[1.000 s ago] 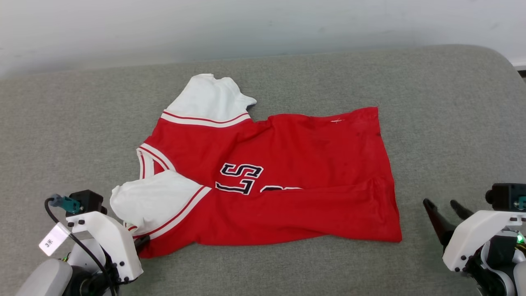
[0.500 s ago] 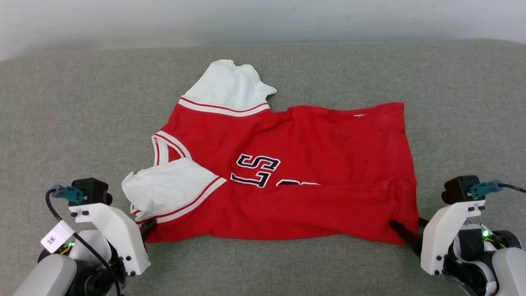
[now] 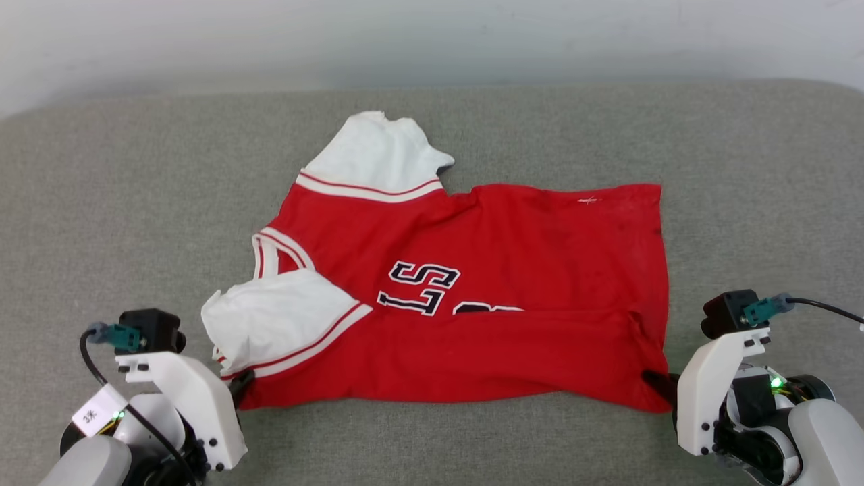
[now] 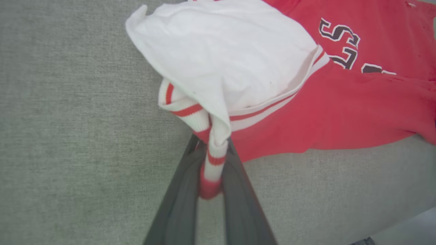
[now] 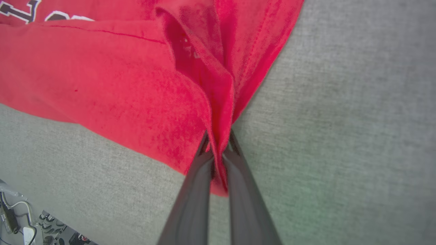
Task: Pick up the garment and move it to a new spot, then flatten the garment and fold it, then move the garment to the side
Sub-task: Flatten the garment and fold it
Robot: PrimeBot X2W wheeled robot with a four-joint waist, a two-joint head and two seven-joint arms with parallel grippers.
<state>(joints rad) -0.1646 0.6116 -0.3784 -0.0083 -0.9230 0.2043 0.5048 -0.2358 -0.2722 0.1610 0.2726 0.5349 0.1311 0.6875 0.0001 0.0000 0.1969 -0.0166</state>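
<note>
Head view: the garment is lying spread across the middle of the grey cushion.

Left wrist view: the left gripper is clamping the striped cuff toward the cushion's near edge.

Right wrist view: the right gripper is pinching the hem corner. Raising both ends evenly should keep the cloth taut.
</note>
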